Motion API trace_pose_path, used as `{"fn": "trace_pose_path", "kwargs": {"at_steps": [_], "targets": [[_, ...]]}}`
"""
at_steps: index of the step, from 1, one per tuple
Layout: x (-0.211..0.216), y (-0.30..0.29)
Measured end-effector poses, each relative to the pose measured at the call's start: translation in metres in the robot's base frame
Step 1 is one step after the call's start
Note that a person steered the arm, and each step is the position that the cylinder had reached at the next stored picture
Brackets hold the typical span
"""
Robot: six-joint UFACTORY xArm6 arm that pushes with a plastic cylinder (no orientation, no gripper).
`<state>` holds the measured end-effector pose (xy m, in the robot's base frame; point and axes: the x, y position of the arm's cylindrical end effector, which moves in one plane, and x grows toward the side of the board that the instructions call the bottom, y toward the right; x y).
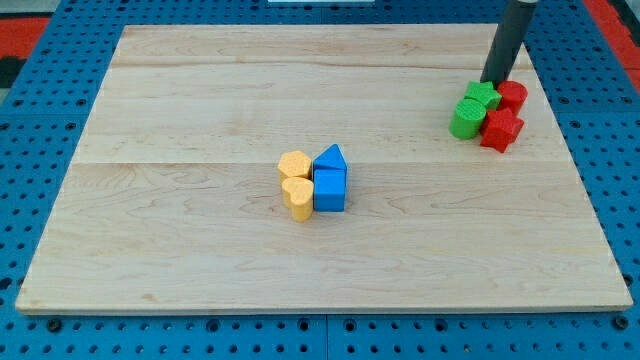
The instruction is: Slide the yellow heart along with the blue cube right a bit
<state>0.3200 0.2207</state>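
Note:
The yellow heart [298, 197] lies near the middle of the wooden board, touching the left side of the blue cube [330, 189]. A second yellow block [293, 165] sits just above the heart and a blue triangular block [331, 159] just above the cube, all four packed together. My tip [491, 82] is far off at the view's upper right, touching the top edge of the green and red cluster, well away from the heart and cube.
At the upper right two green blocks [482, 96] [465, 118] and two red blocks [512, 96] [500, 129] sit bunched together. The wooden board [200, 230] lies on a blue pegboard surface [40, 60].

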Motion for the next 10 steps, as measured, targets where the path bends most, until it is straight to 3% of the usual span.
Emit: {"fn": "trace_pose_path", "kwargs": {"at_steps": [3,5,6,8,10], "targets": [[-0.014,-0.006],[-0.038,-0.092],[-0.033,-0.131],[0.008,-0.145],[0.022,-0.281]]}}
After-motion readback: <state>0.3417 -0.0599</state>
